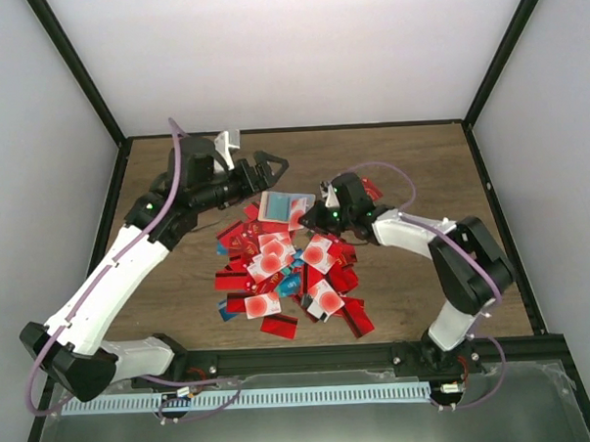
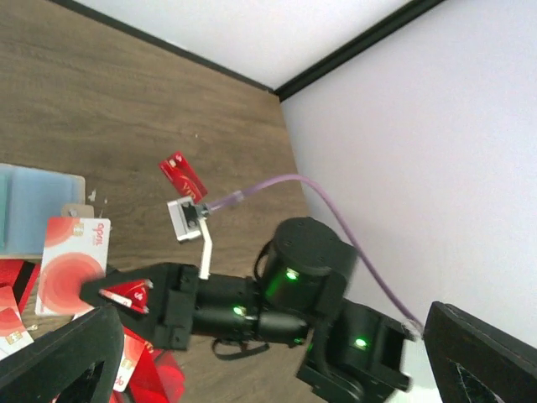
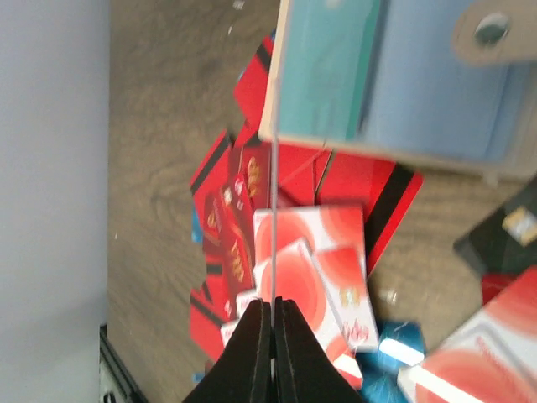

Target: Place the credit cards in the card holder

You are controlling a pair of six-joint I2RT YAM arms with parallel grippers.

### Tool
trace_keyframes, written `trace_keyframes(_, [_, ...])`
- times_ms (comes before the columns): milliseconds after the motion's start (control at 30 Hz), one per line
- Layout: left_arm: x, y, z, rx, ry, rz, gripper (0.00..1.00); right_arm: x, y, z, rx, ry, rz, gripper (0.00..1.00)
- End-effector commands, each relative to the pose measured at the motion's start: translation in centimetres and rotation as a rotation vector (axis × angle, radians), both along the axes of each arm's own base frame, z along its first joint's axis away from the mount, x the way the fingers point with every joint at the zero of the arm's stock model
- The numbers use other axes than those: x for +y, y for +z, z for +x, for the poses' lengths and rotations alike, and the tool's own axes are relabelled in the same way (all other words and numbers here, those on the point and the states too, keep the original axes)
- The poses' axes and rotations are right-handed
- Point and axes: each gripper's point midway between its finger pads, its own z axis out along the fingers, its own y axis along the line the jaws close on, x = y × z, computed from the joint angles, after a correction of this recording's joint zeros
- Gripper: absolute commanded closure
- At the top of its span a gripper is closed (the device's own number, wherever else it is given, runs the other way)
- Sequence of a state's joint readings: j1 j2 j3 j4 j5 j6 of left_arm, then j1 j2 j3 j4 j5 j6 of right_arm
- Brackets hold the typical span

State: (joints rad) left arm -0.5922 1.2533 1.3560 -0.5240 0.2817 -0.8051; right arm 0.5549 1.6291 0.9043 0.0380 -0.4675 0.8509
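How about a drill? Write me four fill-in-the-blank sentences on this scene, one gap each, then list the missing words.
1. The right gripper has its jaws ___ on a credit card seen edge-on.
2. The left gripper has its jaws ___, holding nothing.
3. Most credit cards in the pile are ___.
4. The card holder lies open, its pockets teal and ___.

Missing words: shut; open; red; blue.

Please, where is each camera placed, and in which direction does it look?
Top external: above and behind both arm bases, looking down on the credit cards.
Left wrist: faces the right claw; the open left claw frames the bottom corners.
Right wrist: looks down along its own claw, shut on one card.
Shared: all show the card holder.
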Motion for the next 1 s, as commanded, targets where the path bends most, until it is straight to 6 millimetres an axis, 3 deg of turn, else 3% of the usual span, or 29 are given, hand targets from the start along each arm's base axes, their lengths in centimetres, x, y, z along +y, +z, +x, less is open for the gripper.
trace_keyframes(0, [1.8,1.6,0.2,0.05,0.103,-0.001,0.0,0.0,-1.0,3.5,0.005,-0.031,-0.019,0.99])
trace_keyframes(267, [2.0,3.0,0.5,0.064,0.119,-0.065,0.0,0.6,-3.7,7.1,0.046,-0.051,0.004,0.99])
trace_keyframes(500, [1.9,3.3,1.1,0.073,0.137,-0.088,0.0,1.3,-6.2,8.2,0.096,-0.047,0.046,0.99])
trace_keyframes(733, [1.9,3.5,1.3,0.09,0.147,-0.106,0.0,0.8,-6.4,8.6,0.102,-0.058,0.064,0.99])
trace_keyframes(967, [2.4,3.4,1.7,0.114,0.198,-0.123,0.0,0.0,-5.1,9.2,0.08,-0.071,0.088,0.99])
